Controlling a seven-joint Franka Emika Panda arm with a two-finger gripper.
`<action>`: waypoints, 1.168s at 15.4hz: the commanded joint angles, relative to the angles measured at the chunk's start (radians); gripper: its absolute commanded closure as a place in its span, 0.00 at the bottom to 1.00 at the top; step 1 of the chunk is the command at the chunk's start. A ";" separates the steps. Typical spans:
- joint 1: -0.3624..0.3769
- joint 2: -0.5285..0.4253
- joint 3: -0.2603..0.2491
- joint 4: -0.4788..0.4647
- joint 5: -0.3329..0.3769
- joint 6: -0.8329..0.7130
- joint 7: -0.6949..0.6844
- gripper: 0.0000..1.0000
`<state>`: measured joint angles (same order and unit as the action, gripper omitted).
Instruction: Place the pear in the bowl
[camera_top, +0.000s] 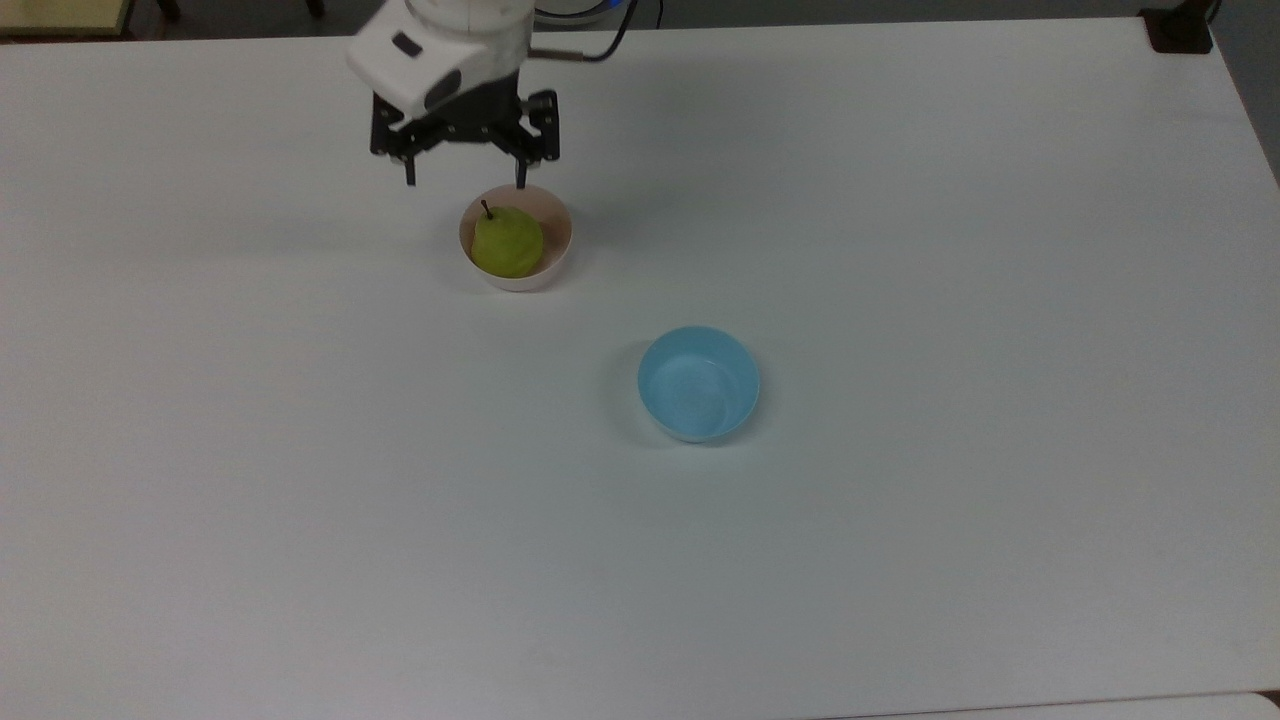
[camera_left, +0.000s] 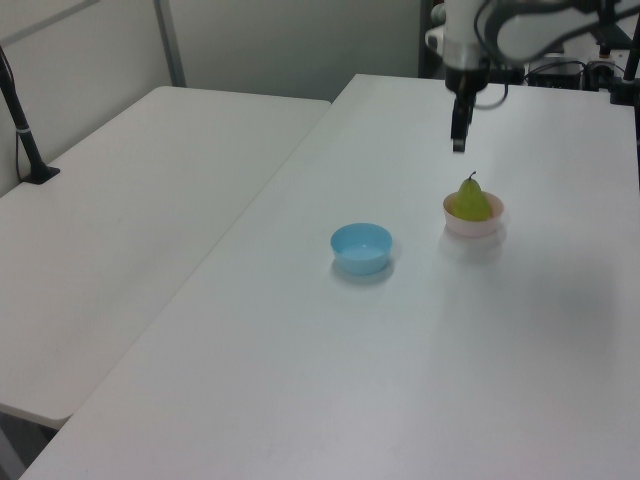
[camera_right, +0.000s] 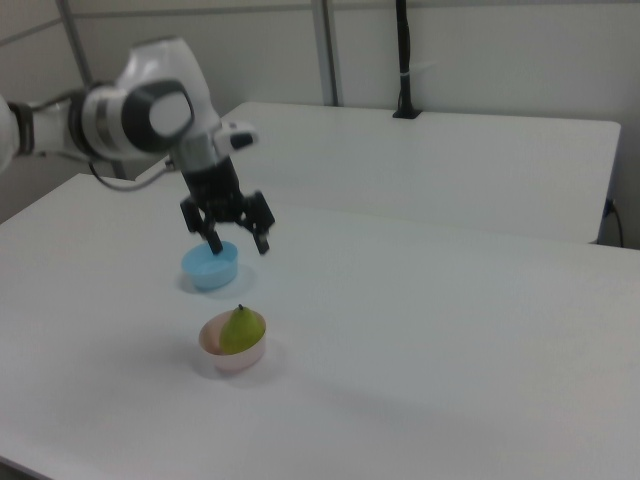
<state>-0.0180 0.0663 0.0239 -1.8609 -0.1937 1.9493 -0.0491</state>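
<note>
A yellow-green pear (camera_top: 507, 243) sits upright inside a pale pink bowl (camera_top: 556, 252) on a white table (camera_top: 900, 500), its dark stem pointing up and tilted toward the top view's left. The pear fills most of the bowl and rises above its rim, as the left view (camera_left: 472, 198) and the right view (camera_right: 240, 329) both show. The robot's gripper (camera_top: 464, 184) hangs in the air above the bowl, clear of the fruit, with its two black fingers spread wide apart and nothing between them. In the top view one fingertip (camera_top: 520, 182) lines up over the bowl's far rim while the other hangs over bare table to the top view's left. In the right view the gripper (camera_right: 239, 244) hangs well above the pear, with the arm (camera_right: 150, 112) reaching in from the right view's left. A light blue bowl (camera_top: 699, 384) of like size stands empty on the table, well apart from the pink one, toward the top view's lower right. A second white table (camera_left: 130, 220) adjoins the first on the left view's left.
</note>
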 joint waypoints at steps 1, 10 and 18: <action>0.013 0.004 0.010 0.176 -0.003 -0.206 0.034 0.00; -0.007 -0.025 -0.021 0.272 0.309 -0.264 0.019 0.00; -0.002 -0.025 -0.022 0.266 0.300 -0.227 -0.018 0.00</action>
